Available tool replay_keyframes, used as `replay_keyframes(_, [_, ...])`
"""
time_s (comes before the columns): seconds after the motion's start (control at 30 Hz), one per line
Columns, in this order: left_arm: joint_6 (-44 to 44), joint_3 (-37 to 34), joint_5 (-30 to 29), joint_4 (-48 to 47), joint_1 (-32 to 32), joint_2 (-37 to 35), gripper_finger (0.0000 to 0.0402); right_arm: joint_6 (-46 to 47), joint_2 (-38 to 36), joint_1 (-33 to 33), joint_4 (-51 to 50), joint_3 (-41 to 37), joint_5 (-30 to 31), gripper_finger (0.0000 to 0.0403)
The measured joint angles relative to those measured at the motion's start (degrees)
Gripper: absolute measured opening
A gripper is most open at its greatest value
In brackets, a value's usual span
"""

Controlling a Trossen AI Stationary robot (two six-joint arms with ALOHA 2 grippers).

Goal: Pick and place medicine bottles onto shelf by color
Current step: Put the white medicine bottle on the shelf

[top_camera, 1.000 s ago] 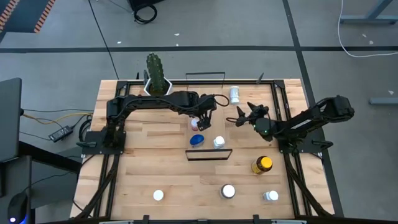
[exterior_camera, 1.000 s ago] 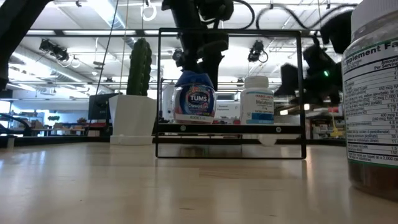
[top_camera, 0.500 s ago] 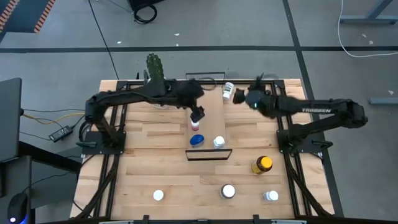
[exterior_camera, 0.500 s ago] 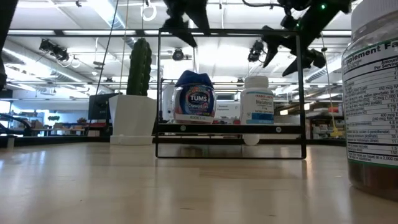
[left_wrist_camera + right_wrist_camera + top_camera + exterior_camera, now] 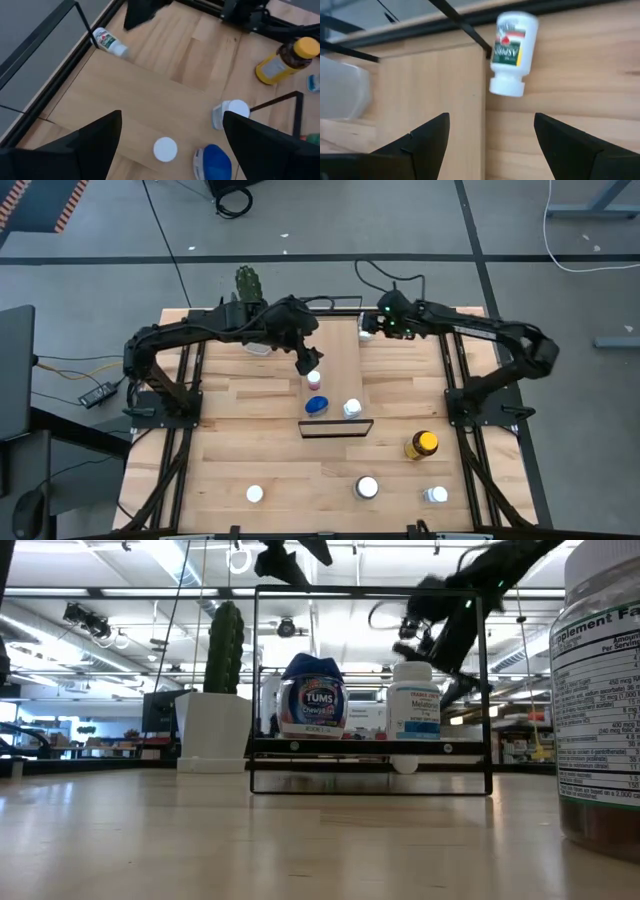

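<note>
Now, in the high view, the shelf [image 5: 338, 375] lies in the middle of the table [image 5: 230, 450], a light board with black wire rails at its upper and lower ends. Three bottles stand on it: a small white-capped bottle [image 5: 314, 381] in the centre of the frame, a blue-lidded bottle [image 5: 317, 406] just below it, and another white-capped bottle [image 5: 352, 409] to the right of the blue one.

The left gripper [image 5: 305, 361] hangs over the shelf, just above the small white-capped bottle; its fingers are spread wide and hold nothing, as the left wrist view shows.

The right gripper [image 5: 378, 325] is at the upper centre of the frame, near the shelf's upper rail. Its fingers are also apart and empty, and a fallen bottle [image 5: 510, 52] with a red and green label lies on its side beside the shelf's edge, in front of them and not touching.

At the lower right of the high view stands the amber bottle [image 5: 421, 445] with a yellow cap. Three more white-capped bottles [image 5: 367, 487] stand along the lower part of the table. A cactus [image 5: 247, 285] in a white pot is at the upper left of the table.
</note>
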Motion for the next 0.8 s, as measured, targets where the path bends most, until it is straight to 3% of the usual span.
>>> replay_keyframes(0.2, [0.18,-0.01,0.01,-1.59,-0.18,-0.82,0.0352,-0.91,7.1,-1.9,4.43,-0.02,-3.98,0.0296])
replay_keyframes(0.4, [1.23,-0.07,-0.07,-5.88,0.28,-1.75,0.0352,-1.71,10.25,-4.4,4.92,-0.02,-3.59,0.0296])
replay_keyframes(0.8, [-4.98,-0.07,-0.89,-6.21,2.31,-1.75,0.0352,-4.45,14.69,-5.9,9.32,-0.02,-5.48,0.0296])
